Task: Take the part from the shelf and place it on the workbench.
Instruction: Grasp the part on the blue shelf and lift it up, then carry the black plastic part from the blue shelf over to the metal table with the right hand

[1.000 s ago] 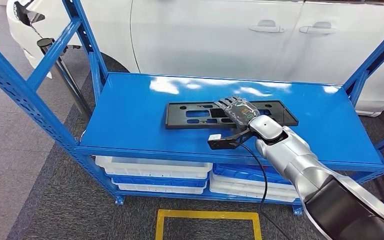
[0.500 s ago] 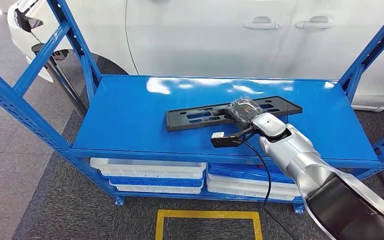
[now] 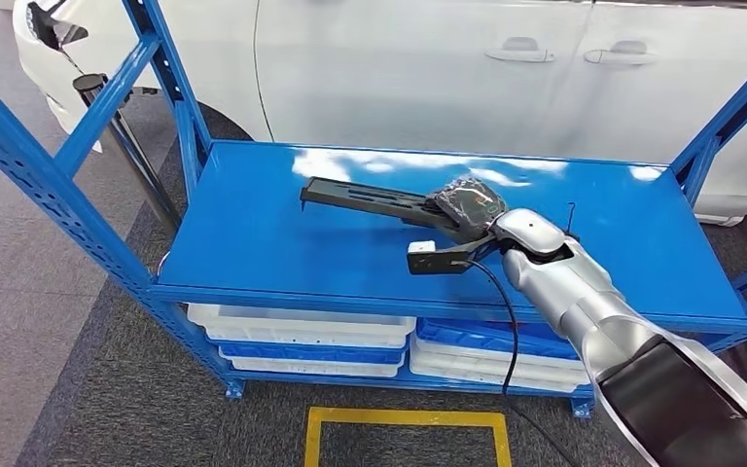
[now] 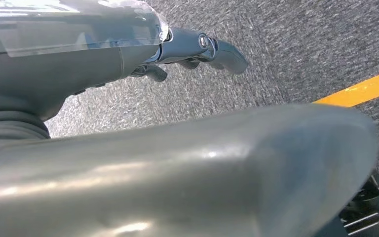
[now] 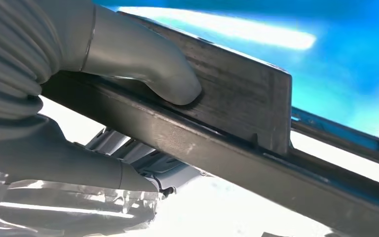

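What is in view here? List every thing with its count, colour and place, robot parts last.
part: one, black, long flat plate, tilted above the top shelf, held near its middle
shelf: one, blue metal rack, glossy top board, in front of the robot
trays: several, white and blue, stacked on the lower level of the shelf
car: one, white, side doors with handles, behind the shelf
floor marking: one, yellow outline on grey carpet, in front of the shelf
right hand: one, dark fingers under clear wrap, grips the part, thumb pressed on its face
left hand: one, grey, hangs over the carpet, holds nothing
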Available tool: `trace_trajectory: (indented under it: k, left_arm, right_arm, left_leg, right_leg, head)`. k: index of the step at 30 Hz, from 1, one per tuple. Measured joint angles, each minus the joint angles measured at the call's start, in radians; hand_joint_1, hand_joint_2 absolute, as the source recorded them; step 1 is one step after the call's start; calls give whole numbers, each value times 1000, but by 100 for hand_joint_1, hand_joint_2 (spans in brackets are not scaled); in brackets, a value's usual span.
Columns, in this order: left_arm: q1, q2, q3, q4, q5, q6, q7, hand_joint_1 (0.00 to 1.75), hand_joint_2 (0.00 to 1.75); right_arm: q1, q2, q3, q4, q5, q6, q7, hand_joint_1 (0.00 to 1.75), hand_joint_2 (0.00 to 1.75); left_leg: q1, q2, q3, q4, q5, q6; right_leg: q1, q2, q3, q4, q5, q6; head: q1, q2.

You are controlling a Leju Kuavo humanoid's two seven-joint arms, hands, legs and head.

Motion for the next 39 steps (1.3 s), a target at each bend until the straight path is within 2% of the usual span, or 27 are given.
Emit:
trace_trajectory:
  k: [1, 3, 4, 5, 8, 10, 11, 13, 14, 15, 16, 18, 20, 21, 24, 26, 27, 29, 30, 31, 32, 33, 35, 36, 39]
  left_arm:
    - [1, 0, 0, 0, 1, 0, -1, 0, 0]
    - [0, 0, 0, 0, 3, 1, -2, 0, 0]
    - [0, 0, 0, 0, 4, 1, -3, 0, 0]
    - [-1, 0, 0, 0, 4, 2, -3, 0, 0]
    - [-2, 1, 0, 0, 4, 3, 0, 0, 0]
    - [-2, 2, 0, 0, 3, 3, 2, 0, 0]
    - [-3, 3, 0, 0, 3, 3, 5, 0, 0]
    - [-3, 4, 0, 0, 3, 3, 9, 0, 0]
    - [-3, 5, 0, 0, 3, 3, 11, 0, 0]
    - [-3, 6, 0, 0, 3, 4, 12, 0, 0]
    - [-4, 7, 0, 0, 3, 4, 12, 0, 0]
    - [-4, 8, 0, 0, 3, 5, 13, 0, 0]
    - [-6, 9, 0, 0, 4, 7, 14, 0, 0]
    - [-6, 9, 0, 0, 5, 10, 15, 0, 0]
    - [-7, 9, 1, 0, 12, 20, 16, 0, 0]
    - [-9, 10, 1, 0, 15, 23, 15, 0, 0]
    - [-11, 10, 2, 0, 16, 24, 14, 0, 0]
    - [-12, 12, 2, 0, 18, 29, 11, 0, 87]
    - [-11, 12, 3, 0, 20, 35, 8, 0, 131]
    - [-9, 13, 3, 0, 20, 43, 5, 0, 175]
    - [-8, 14, 3, 0, 20, 52, 0, 0, 175]
    - [-7, 14, 3, 0, 19, 61, -6, 0, 175]
    - [-9, 15, 3, 0, 15, 73, -13, 0, 175]
    - [-11, 15, 3, 0, 12, 77, -15, 0, 175]
    - [-18, 16, 2, 0, 4, 81, -17, 0, 175]
  right_arm:
    - [-1, -6, -15, -29, -38, 28, -19, 174, 175]
    - [-3, -20, -51, -108, -136, 91, -51, 173, 175]
    - [-3, -27, -71, -155, -192, 123, -65, 173, 175]
    - [0, -34, -92, -204, -247, 153, -75, 172, 175]
    - [20, -52, -146, -342, -383, 223, -91, 169, 175]
    - [44, -61, -175, -429, -472, 259, -102, 169, 175]
    - [59, -64, -190, -473, -523, 279, -107, 169, 175]
    - [93, -66, -214, -554, -619, 312, -116, 169, 175]
    - [112, -66, -221, -589, -654, 323, -118, 168, 175]
    - [129, -66, -226, -619, -673, 329, -120, 168, 175]
    - [143, -66, -230, -643, -683, 332, -120, 167, 175]
    - [159, -67, -239, -679, -695, 337, -121, 167, 175]
    - [169, -68, -251, -705, -741, 358, -128, 167, 175]
    - [179, -67, -257, -720, -784, 375, -133, 165, 175]
    - [256, -59, -270, -798, -945, 417, -150, 161, 175]
    - [342, -48, -274, -877, -1015, 420, -164, 161, 175]
    - [392, -41, -275, -921, -1032, 417, -172, 159, 175]
    - [499, -27, -274, -1002, -1036, 407, -185, 158, 175]
    - [555, -19, -273, -1044, -1026, 399, -191, 158, 175]
    - [608, -13, -271, -1086, -1012, 391, -198, 158, 175]
    - [658, -6, -269, -1128, -995, 382, -206, 159, 175]
    - [702, 0, -267, -1167, -978, 374, -214, 158, 175]
    - [780, 13, -261, -1231, -956, 364, -224, 158, 175]
    - [814, 20, -257, -1256, -950, 361, -227, 158, 175]
    - [897, 36, -247, -1319, -943, 357, -232, 159, 175]
  left_leg:
    - [0, -1, 0, 2, -1, -1]
    - [-1, -3, 0, 7, -5, -5]
    - [-3, -3, -1, 10, -7, -9]
    - [-4, -3, -3, 11, -8, -13]
    - [-5, -3, -6, 11, -10, -27]
    - [-4, -1, -17, 41, -34, -37]
    - [-3, -1, -37, 86, -62, -41]
    - [-1, 0, -97, 223, -125, -47]
    - [0, 0, -123, 278, -142, -48]
    - [0, 0, -135, 299, -140, -48]
    - [0, 0, -127, 279, -118, -47]
    - [0, 0, -67, 148, -49, -41]
    - [-4, 0, -15, 36, -12, -34]
    - [-5, -1, -6, 15, -10, -30]
    - [-3, -4, 0, 4, -7, -18]
    - [1, -4, 7, -6, -3, -8]
    - [2, -4, 8, -8, -3, -5]
    - [2, -5, 9, -7, -4, -2]
    - [2, -6, 9, -7, -5, -2]
    - [2, -8, 9, -6, -7, -3]
    - [2, -9, 9, -5, -8, -5]
    - [2, -10, 10, -3, -11, -8]
    - [-2, -10, 11, 2, -17, -18]
    - [-3, -10, 12, 3, -19, -23]
    - [-2, -9, 15, 3, -24, -40]
  right_leg:
    - [0, 0, 15, -34, 27, -2]
    - [0, 0, 80, -173, 97, -8]
    - [3, 1, 106, -233, 118, -13]
    - [5, 1, 121, -269, 127, -18]
    - [8, 1, 126, -286, 127, -35]
    - [4, -1, 130, -293, 130, -47]
    - [3, -1, 132, -296, 131, -53]
    - [4, -1, 133, -296, 129, -60]
    - [5, 0, 134, -295, 129, -61]
    - [5, 1, 135, -295, 128, -61]
    - [5, 2, 136, -294, 126, -61]
    - [5, 3, 140, -291, 122, -57]
    - [8, 4, 138, -287, 119, -49]
    - [10, 4, 137, -287, 119, -44]
    - [11, 2, 140, -288, 115, -28]
    - [9, 2, 118, -234, 77, -18]
    - [6, 2, 91, -175, 44, -13]
    - [2, 2, 27, -41, -12, -7]
    - [1, 1, 8, -7, -17, -5]
    - [-1, 1, 9, -12, -3, -5]
    - [-2, 1, 30, -59, 26, -6]
    - [-2, 0, 66, -133, 62, -8]
    - [2, -1, 127, -255, 106, -18]
    - [5, 0, 140, -281, 112, -25]
    - [7, 1, 142, -289, 113, -45]
  head:
    - [0, 0]
    - [0, 0]
    - [0, 0]
    - [0, 0]
    - [0, 0]
    - [0, 0]
    - [0, 0]
    - [0, 0]
    - [0, 0]
    - [0, 0]
    - [0, 0]
    - [0, 0]
    - [0, 0]
    - [0, 0]
    - [0, 0]
    - [0, 0]
    - [0, 0]
    - [0, 0]
    - [0, 0]
    - [0, 0]
    - [0, 0]
    - [0, 0]
    - [0, 0]
    - [0, 0]
    - [0, 0]
